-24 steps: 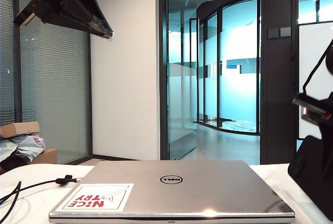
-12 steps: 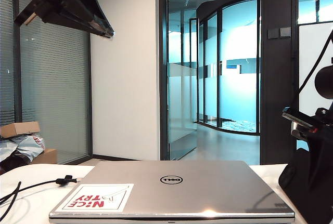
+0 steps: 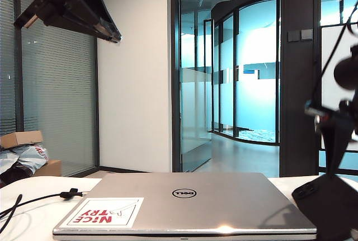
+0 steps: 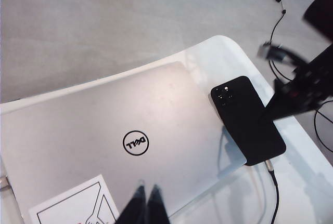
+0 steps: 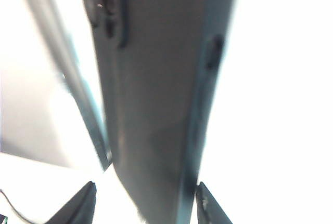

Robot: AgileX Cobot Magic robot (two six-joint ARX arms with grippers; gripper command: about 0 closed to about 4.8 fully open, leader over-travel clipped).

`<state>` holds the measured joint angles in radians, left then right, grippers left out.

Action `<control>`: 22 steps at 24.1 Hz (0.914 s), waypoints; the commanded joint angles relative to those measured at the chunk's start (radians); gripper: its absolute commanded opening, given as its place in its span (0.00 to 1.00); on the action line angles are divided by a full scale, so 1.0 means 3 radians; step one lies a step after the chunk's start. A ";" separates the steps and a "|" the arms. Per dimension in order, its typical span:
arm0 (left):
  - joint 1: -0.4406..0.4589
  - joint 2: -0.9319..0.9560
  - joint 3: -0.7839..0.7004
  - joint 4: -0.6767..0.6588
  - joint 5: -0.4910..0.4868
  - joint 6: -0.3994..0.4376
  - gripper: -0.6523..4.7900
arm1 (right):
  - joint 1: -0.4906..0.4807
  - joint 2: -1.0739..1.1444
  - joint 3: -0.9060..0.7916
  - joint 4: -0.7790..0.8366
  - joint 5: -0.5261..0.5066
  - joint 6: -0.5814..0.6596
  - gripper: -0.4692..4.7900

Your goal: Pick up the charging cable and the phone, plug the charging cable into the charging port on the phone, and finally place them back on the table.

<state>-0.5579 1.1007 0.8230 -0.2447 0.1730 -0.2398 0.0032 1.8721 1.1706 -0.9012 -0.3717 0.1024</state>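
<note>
Black phone [image 4: 247,120] is plugged into the cable [image 4: 272,185] but still tilted, so you're almost done: right gripper [image 5: 145,203] spread around it, just close and lay it flat, left gripper [image 4: 144,203] pinched empty above the laptop [image 4: 114,141].

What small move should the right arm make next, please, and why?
Probably close the right gripper on the phone and lay it flat. Its jaws stand open on either side of the phone, which is still tilted up at the laptop's edge, with the charging cable seemingly plugged into its end. The left gripper hovers shut above the laptop, so nothing seems left for it to hold.
</note>
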 commanded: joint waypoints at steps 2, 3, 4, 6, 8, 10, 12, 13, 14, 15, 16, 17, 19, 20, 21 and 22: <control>0.0003 -0.0006 0.0017 -0.0123 0.0011 0.0013 0.11 | 0.0004 -0.0365 0.0084 -0.0153 0.0062 -0.0022 0.59; 0.0003 -0.0008 0.0017 -0.0167 0.0011 0.0014 0.11 | 0.0004 -0.0492 0.0084 -0.0182 0.0065 -0.0022 0.59; 0.0003 -0.0015 0.0017 -0.0201 0.0011 0.0014 0.11 | 0.0004 -0.0579 0.0083 -0.0217 0.0080 -0.0022 0.57; 0.0004 -0.0041 0.0018 -0.0242 0.0011 0.0014 0.11 | 0.0004 -0.0748 0.0081 -0.0305 0.0142 -0.0020 0.41; 0.0005 -0.0182 0.0018 -0.0263 0.0009 0.0015 0.11 | 0.0008 -0.1105 0.0079 -0.0411 0.0237 -0.0022 0.17; 0.0006 -0.0357 0.0015 -0.0278 -0.0015 0.0029 0.11 | 0.0008 -0.1455 0.0041 -0.0343 0.0366 -0.0099 0.10; 0.0006 -0.0493 -0.0004 -0.0323 -0.0034 0.0131 0.11 | 0.0010 -0.1780 -0.0085 -0.0174 0.0474 -0.0262 0.08; 0.0008 -0.0554 -0.0023 -0.0331 -0.0043 0.0170 0.11 | 0.0010 -0.1890 -0.0148 -0.0094 0.0491 -0.0281 0.08; 0.0008 -0.0645 -0.0066 -0.0329 -0.0043 0.0193 0.11 | 0.0010 -0.2075 -0.0261 0.0043 0.0497 -0.0284 0.08; 0.0006 -0.0729 -0.0120 -0.0323 -0.0043 0.0223 0.11 | 0.0010 -0.2258 -0.0384 0.0178 0.0497 -0.0284 0.08; 0.0006 -0.0791 -0.0168 -0.0324 -0.0045 0.0237 0.11 | 0.0010 -0.2415 -0.0491 0.0281 0.0498 -0.0284 0.08; 0.0008 -0.0857 -0.0220 -0.0324 -0.0045 0.0251 0.11 | 0.0010 -0.2566 -0.0604 0.0383 0.0497 -0.0286 0.08; 0.0008 -0.1072 -0.0437 -0.0308 -0.0043 0.0273 0.11 | 0.0011 -0.3062 -0.0960 0.0623 0.0498 -0.0285 0.08; 0.0006 -0.1218 -0.0610 -0.0226 -0.0043 0.0315 0.11 | 0.0011 -0.3343 -0.1174 0.0685 0.0498 -0.0285 0.08; 0.0006 -0.1344 -0.0758 -0.0118 -0.0045 0.0314 0.11 | 0.0009 -0.3566 -0.1334 0.0679 0.0512 -0.0285 0.08; 0.0006 -0.1434 -0.0863 -0.0032 -0.0045 0.0314 0.11 | 0.0009 -0.3666 -0.1408 0.0676 0.0510 -0.0284 0.08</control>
<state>-0.5575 0.6964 0.5892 -0.3042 0.1608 -0.1528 0.0063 0.8024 0.7692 -0.7063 -0.2211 0.0204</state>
